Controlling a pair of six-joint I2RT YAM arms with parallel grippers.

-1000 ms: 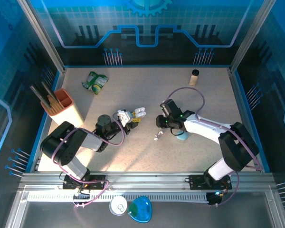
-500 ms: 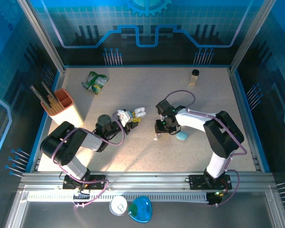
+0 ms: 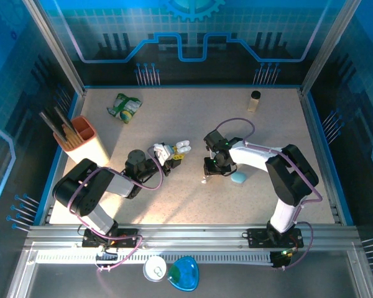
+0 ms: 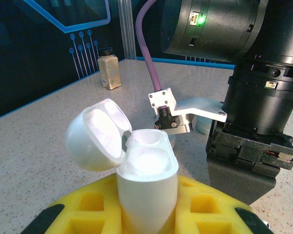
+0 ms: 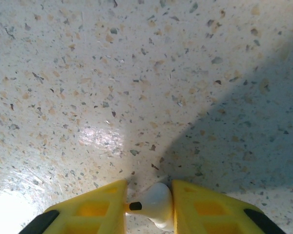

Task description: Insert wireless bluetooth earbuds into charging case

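Dropped right gripper onto speckled tabletop, now pinching small white plastic earbud. Clamping open white pebble-shaped charging case in left gripper. Ready to lift, insert.

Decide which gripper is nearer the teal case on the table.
Right. The right gripper, fingers around an earbud, sits just left of the teal case; the left gripper, holding the white case, is farther left.
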